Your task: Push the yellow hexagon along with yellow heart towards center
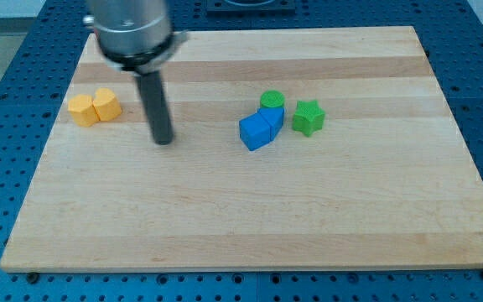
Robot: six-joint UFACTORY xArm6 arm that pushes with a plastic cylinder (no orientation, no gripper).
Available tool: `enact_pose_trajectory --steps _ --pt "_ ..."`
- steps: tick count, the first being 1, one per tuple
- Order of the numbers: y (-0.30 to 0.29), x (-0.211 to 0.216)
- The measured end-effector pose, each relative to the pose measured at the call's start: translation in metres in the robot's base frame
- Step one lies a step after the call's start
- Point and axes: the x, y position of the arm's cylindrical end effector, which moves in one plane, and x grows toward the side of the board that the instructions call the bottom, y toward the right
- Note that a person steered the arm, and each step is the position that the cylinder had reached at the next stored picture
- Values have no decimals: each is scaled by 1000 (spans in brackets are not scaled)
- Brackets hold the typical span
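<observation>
My tip [163, 140] rests on the wooden counter [250, 218], at the lower end of the dark rod that serves as end effector – a bare rod with nothing to clench or release, and it touches no block.

To the view's left of my tip and slightly toward the view's top sit the two yellow blocks, pressed side by side. The nearer one is the yellow heart [106, 105], a short way from my tip but apart from it; the yellow hexagon [82, 110] touches the heart's far side, close to the counter's left edge.

Well to the view's right of my tip lies a second cluster. A blue cube [256, 132] is the closest of these, with another blue block [272, 117] touching it behind, and a green cylinder [272, 101] just beyond that. A green star [308, 118] stands just beside this group, farther right – apart from it by a narrow gap.

No container shows on the counter.
</observation>
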Motion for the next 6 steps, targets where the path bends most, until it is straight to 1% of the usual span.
enact_pose_trajectory --steps 1,2,3,4,5,6 --pt "-102 3" --pt "-142 -11" --pt "-120 -47" --pt "-110 -80" --pt "-68 -90" --pt "-13 -76"
